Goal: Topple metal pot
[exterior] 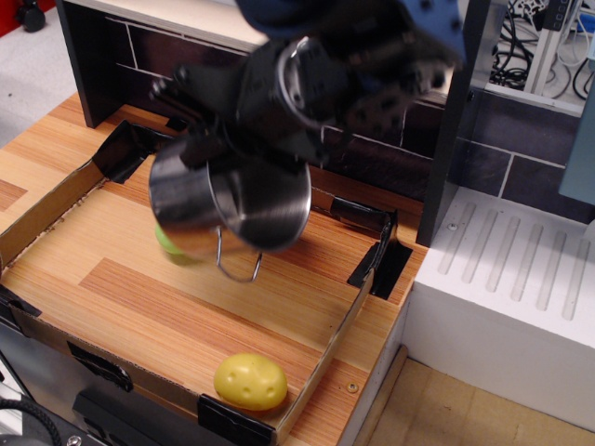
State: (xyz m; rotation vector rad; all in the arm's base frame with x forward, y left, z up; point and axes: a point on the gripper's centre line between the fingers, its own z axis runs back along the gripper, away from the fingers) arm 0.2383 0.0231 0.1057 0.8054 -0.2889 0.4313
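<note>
- Tool point(244, 139) clamps the metal pot point(228, 198) by its rim, tilted above the bench point(214, 297).
- Green toy point(165, 242) peeks from beneath; yellow toy point(249, 382) lies near the front edge.
- No readable writing.

A single camera looks down at an angle from in front of and above the gripper point(244, 158), facing the dark tiled back wall point(372, 153) behind it. It sits fairly near, taking in the cardboard-edged wooden tray point(56, 209) below the gripper and the white counter point(511, 279) off to one side.
</note>
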